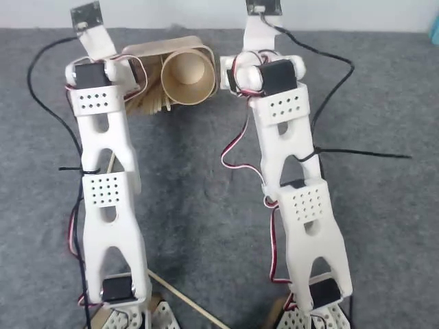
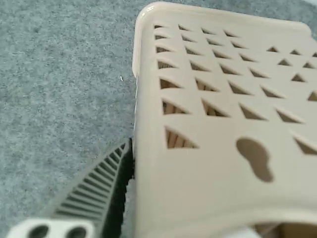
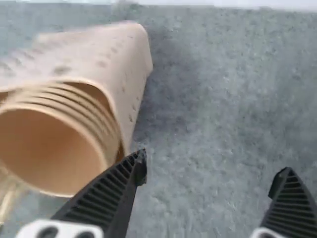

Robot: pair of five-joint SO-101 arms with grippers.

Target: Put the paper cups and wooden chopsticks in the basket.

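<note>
The paper cups [image 1: 188, 75], nested into one stack, lie inside the basket [image 1: 168, 46]. The basket is tipped on its side with its mouth facing the arms' bases, and the stack's open end pokes out of that mouth. A bundle of chopsticks [image 1: 149, 103] lies in the basket too, next to the cups on the side nearer the left pincer [image 2: 111, 173]. Their ends fan out of the mouth and show through the triangular holes in the wall.

The left pincer sits hard against that holed wall, probably to steady the basket or set it upright. Whether it is spread or closed on the wall cannot be told. The right pincer [image 3: 208, 178] is spread wide, with nothing but grey mat [image 1: 206, 192] between its jaws. It sits just beside the basket's rim, on the opposite side from the left pincer, and the cups' mouth is close to its nearer jaw. That position looks suited to bracing the basket.

A loose chopstick [image 1: 185, 300] lies on the mat near the arms' bases, well away from both pincers, so the task looks unfinished.
</note>
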